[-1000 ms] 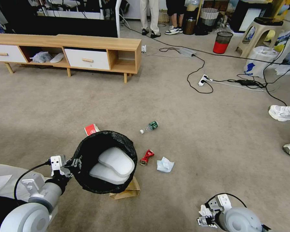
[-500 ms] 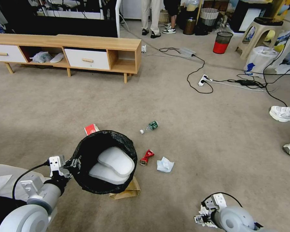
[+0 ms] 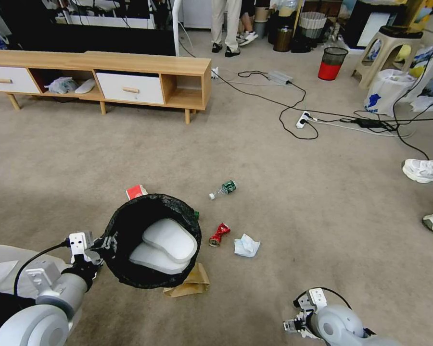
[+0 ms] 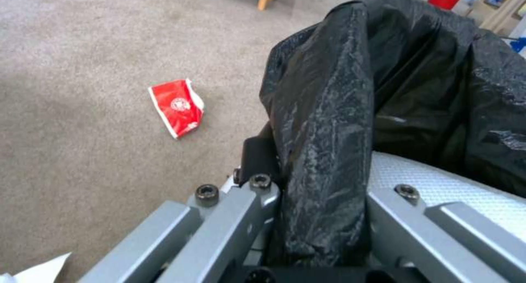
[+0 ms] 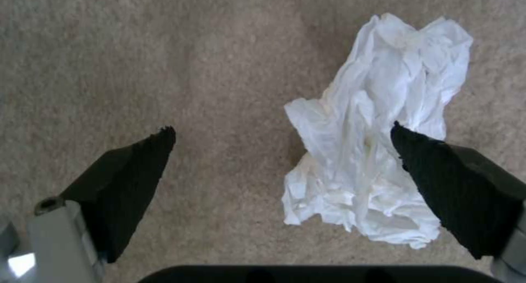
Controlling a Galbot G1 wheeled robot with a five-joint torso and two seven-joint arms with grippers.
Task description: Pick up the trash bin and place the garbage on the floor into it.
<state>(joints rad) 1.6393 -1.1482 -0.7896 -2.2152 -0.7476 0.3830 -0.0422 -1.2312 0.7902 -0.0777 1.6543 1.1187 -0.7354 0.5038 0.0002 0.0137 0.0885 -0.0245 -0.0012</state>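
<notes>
— What is seen at the lower left of the head view?

— The trash bin [image 3: 151, 240], lined with a black bag, is held tilted above the floor [image 3: 284, 192] by the left gripper [image 3: 111, 242], whose jaws are pinched on the bagged rim; in the left wrist view the bag is clamped between the metal fingers [image 4: 241, 209]. Compared with a second ago, bin and gripper are shifted slightly to the left, and a green bottle cap is now exposed at the bin's far rim.

— And the right gripper?

— The right gripper [image 5: 282, 133] is held over a crumpled white tissue [image 5: 378, 143] on the carpet, its jaws spread wide with nothing between the pads. It is lower and further left in the head view than before.

— Where is the rest of the garbage?

— A red-white packet [image 3: 136, 191] lies just beyond the bin, a green-labelled bottle [image 3: 223, 189] further out, a crushed red can [image 3: 219, 234] and another tissue [image 3: 246, 245] to the bin's right, and a brown paper bag [image 3: 190, 283] partly under it. All are unmoved
</notes>
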